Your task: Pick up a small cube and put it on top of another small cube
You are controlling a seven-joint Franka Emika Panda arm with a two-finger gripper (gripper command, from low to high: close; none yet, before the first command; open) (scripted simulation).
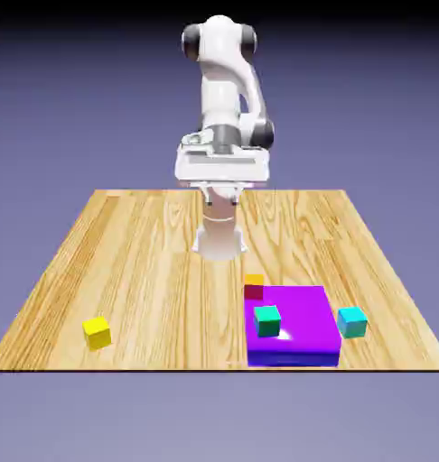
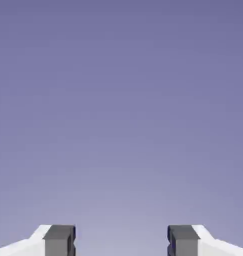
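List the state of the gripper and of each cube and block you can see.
Gripper: open, nothing between its fingertips, raised above the table.
Yellow cube: on the table, apart from the other cubes.
Orange-red cube: nothing on top of it, by the purple block's far left corner in the exterior view.
Green cube: over the purple block in the exterior view.
Cyan cube: beside the purple block.
Purple block: lying flat.

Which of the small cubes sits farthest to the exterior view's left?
The yellow cube: it lies alone left of the purple block; the others are on or beside it.
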